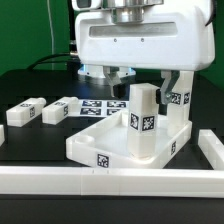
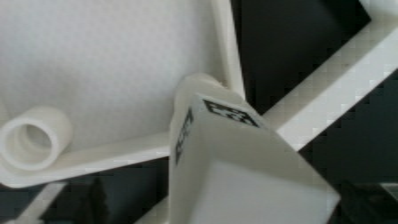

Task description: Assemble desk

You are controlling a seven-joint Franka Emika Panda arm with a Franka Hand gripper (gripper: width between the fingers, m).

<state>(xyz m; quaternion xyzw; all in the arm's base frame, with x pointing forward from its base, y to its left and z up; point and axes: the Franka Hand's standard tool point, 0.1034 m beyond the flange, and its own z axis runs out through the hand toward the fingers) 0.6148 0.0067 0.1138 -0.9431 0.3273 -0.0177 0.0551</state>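
looks about half done: shows tabletop (image 1: 86,146) mid-table with near leg (image 1: 141,120) and far leg (image 1: 181,97) upright in it, leaves outer loose leg (image 1: 22,113) and inner loose leg (image 1: 56,110) lying at exterior view's left, gripper (image 1: 122,77) overhead is spread.

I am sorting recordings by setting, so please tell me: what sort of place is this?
Probably a robotics lab test bench. A white robot arm hangs over a black table, the tabletop and the upright leg carry black-and-white square tags, and a marker board lies on the table.
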